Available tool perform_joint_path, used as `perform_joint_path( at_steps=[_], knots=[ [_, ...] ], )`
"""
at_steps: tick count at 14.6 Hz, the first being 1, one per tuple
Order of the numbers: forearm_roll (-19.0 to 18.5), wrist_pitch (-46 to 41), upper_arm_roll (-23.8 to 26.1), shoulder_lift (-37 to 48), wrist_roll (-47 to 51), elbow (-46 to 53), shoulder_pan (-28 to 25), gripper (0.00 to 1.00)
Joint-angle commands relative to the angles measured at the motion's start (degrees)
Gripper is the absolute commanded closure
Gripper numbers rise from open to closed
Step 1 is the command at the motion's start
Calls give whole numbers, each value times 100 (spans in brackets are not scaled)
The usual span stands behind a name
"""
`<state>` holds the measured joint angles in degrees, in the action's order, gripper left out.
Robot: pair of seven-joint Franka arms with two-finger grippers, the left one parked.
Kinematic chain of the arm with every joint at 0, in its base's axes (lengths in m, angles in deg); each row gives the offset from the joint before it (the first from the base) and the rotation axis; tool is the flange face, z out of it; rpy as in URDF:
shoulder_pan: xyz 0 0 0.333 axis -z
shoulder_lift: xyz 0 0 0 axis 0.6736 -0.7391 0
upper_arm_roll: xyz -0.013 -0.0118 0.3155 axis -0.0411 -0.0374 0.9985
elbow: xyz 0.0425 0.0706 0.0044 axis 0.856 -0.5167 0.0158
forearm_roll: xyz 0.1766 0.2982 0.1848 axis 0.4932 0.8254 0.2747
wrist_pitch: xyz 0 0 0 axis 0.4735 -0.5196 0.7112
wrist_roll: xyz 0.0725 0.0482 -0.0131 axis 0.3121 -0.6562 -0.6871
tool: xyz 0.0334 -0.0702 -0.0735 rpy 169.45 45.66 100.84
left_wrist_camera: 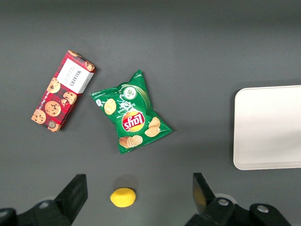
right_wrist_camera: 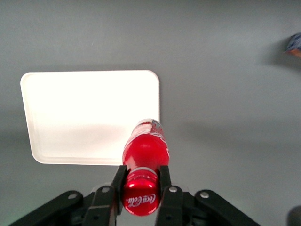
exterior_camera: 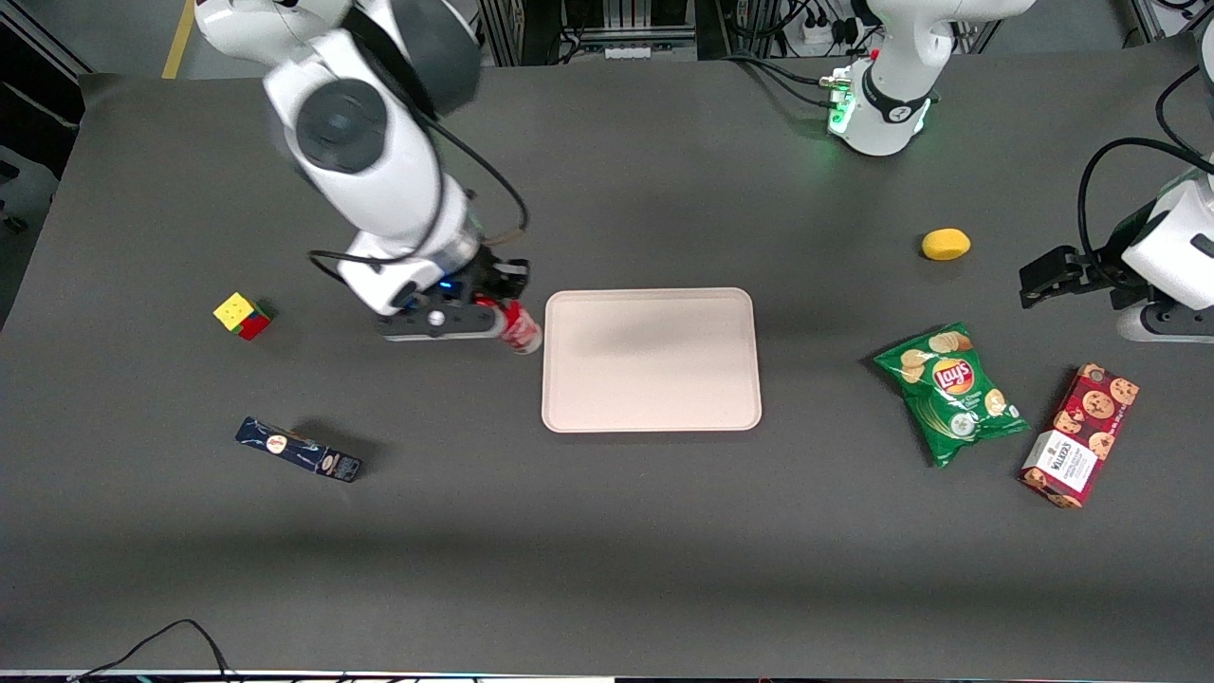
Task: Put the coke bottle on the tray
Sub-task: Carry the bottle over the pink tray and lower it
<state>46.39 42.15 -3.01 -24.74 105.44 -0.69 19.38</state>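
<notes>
My gripper (exterior_camera: 500, 318) is shut on the coke bottle (exterior_camera: 519, 329), a small red bottle with a red cap, and holds it in the air just beside the tray's short edge toward the working arm's end. In the right wrist view the fingers (right_wrist_camera: 118, 181) clamp the bottle (right_wrist_camera: 146, 146) just below its red cap, and the bottle hangs over the tray's corner. The tray (exterior_camera: 651, 360) is a large flat pale pinkish-beige rectangle with a raised rim and nothing on it. It also shows in the right wrist view (right_wrist_camera: 89, 113) and partly in the left wrist view (left_wrist_camera: 268, 127).
A colour cube (exterior_camera: 243, 315) and a dark blue oblong box (exterior_camera: 299, 449) lie toward the working arm's end. A lemon (exterior_camera: 946, 244), a green chips bag (exterior_camera: 951, 391) and a red cookie box (exterior_camera: 1079, 434) lie toward the parked arm's end.
</notes>
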Motion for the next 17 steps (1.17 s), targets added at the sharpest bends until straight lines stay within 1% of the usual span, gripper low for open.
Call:
perform_joint_path(
  at_steps=[1,3,5,8,11,13,17],
  knots=[
    [-164,183,7,-822,717,590,-418,100],
    [-489,481,68,-1077,1112,564,-489,100],
    [-613,850,103,-1263,1175,407,-489,100],
    [-666,1317,104,-1360,1184,99,-489,100],
    [-675,1353,104,-1447,1184,11,-480,100],
    [-789,1484,104,-1474,1219,-156,-472,100],
    [-789,1529,104,-1474,1281,-209,-454,100]
  ],
)
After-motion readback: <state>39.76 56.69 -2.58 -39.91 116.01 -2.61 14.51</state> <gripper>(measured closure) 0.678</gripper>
